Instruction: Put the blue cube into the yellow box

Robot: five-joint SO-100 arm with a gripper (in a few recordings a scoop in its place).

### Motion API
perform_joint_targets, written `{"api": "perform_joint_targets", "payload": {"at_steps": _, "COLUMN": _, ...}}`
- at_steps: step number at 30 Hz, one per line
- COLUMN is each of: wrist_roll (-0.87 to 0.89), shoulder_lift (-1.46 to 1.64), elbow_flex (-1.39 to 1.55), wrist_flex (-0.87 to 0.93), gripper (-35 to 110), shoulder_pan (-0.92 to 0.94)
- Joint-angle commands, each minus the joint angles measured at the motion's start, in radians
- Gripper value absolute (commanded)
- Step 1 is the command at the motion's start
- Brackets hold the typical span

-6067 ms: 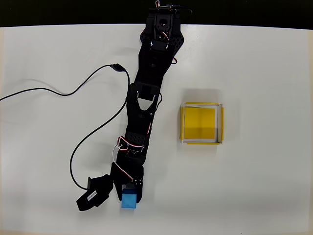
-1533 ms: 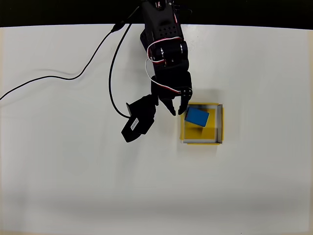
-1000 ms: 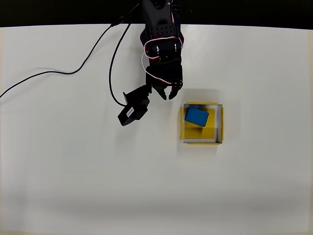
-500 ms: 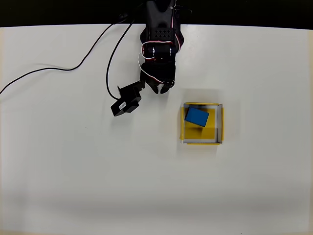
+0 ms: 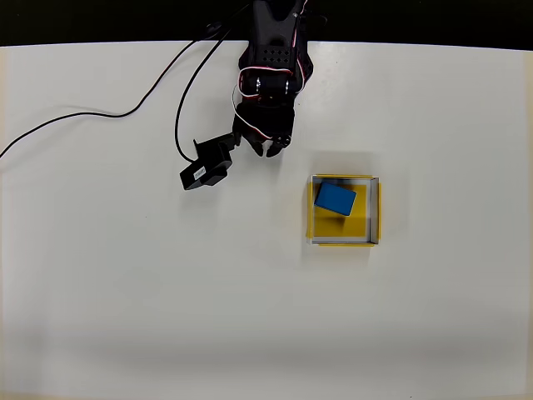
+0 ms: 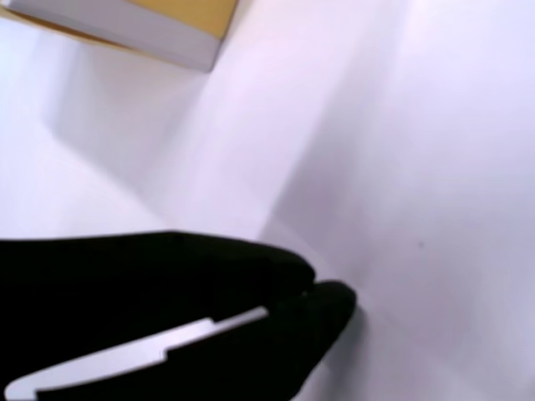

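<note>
The blue cube (image 5: 336, 198) lies inside the yellow box (image 5: 374, 210), in the upper left part of its floor, turned a little askew to the walls and close to the box's top and left walls in the overhead view. The box sits on the white table (image 5: 125, 292), right of centre, with pale rims around its yellow floor. The black arm (image 5: 271, 58) reaches down from the top edge of the table, and its gripper (image 5: 268, 151) hangs above bare table up and to the left of the box, well apart from it. In the wrist view the gripper's (image 6: 309, 292) two black fingertips meet with nothing between them, and a corner of the box (image 6: 125, 21) shows at the top left. A black cable (image 5: 100, 115) trails across the table to the left, and a small black camera module (image 5: 206, 167) juts from the arm beside the gripper.
</note>
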Motion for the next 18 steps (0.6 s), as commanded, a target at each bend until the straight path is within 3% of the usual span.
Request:
{"api": "perform_joint_targets", "payload": {"at_steps": 1, "wrist_roll": -0.021, "shoulder_lift": 0.026, "elbow_flex": 0.026, "wrist_flex": 0.006, "gripper": 0, "shoulder_pan": 0.009}}
{"api": "perform_joint_targets", "payload": {"at_steps": 18, "wrist_roll": -0.025, "shoulder_lift": 0.021, "elbow_flex": 0.026, "wrist_flex": 0.006, "gripper": 0, "shoulder_pan": 0.023}}
